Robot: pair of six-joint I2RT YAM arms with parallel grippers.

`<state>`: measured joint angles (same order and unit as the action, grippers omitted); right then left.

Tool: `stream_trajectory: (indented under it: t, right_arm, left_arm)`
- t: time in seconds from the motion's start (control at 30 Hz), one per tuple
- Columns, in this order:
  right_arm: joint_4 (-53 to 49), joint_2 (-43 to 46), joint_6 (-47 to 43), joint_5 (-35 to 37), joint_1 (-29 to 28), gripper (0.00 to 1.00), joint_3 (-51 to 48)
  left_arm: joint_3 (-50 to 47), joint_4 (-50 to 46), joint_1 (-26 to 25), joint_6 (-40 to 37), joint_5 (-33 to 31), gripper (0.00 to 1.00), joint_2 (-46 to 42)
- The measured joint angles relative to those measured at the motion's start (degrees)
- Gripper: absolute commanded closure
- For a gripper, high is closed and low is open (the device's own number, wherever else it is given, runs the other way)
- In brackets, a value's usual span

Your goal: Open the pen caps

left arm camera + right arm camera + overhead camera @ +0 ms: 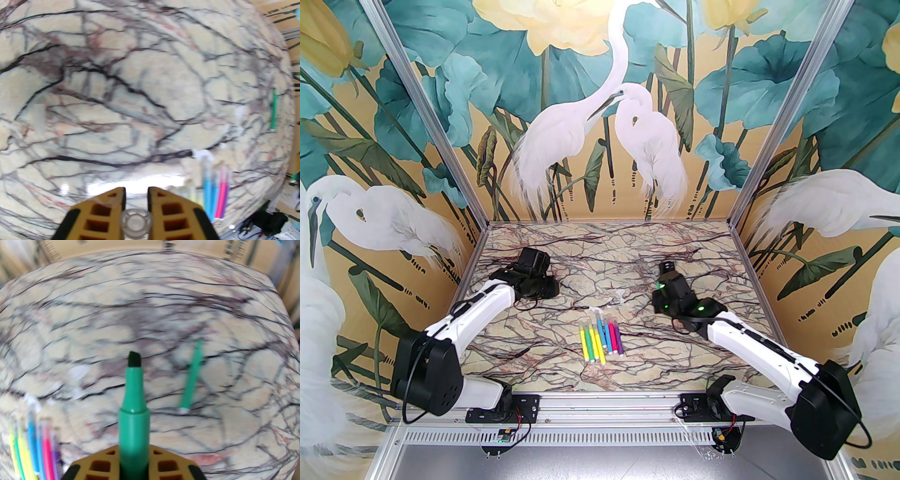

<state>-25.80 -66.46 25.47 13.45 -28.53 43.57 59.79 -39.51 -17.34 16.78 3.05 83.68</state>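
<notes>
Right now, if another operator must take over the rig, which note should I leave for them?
Left gripper: shut on a clear cap, held above the table.
Right gripper: shut on a green pen, its dark tip bare.
Row of pens: lies side by side at the table's middle. No loose cap lies beyond it. A second green pen lies apart from the row, too blurred to judge.
Done: the held green pen is open.
Left: put down the cap and pen, then open the row, which looks still capped.

Heron-and-lotus mural walls (600, 117); veined marble tabletop (604, 253)
</notes>
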Motion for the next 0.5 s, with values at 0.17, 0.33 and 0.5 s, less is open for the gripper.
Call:
stream_trajectory:
  t: [0.17,0.33,0.5]
  right_arm:
    - [-0.17,-0.55,-0.02,0.04,7.56,0.86,0.0]
    - [0.72,-3.74,-0.48,-0.59,13.25,0.86,-0.02]
    - [3.54,-8.02,-0.68,-2.47,17.46,0.86,-0.04]
  left_arm:
    - [3.54,-2.19,0.0,-1.03,-4.37,1.0,6.03]
    - [5.73,-3.61,0.0,-1.64,-7.19,1.0,9.92]
    - [8.2,-4.81,0.0,-2.49,-10.49,1.0,14.01]
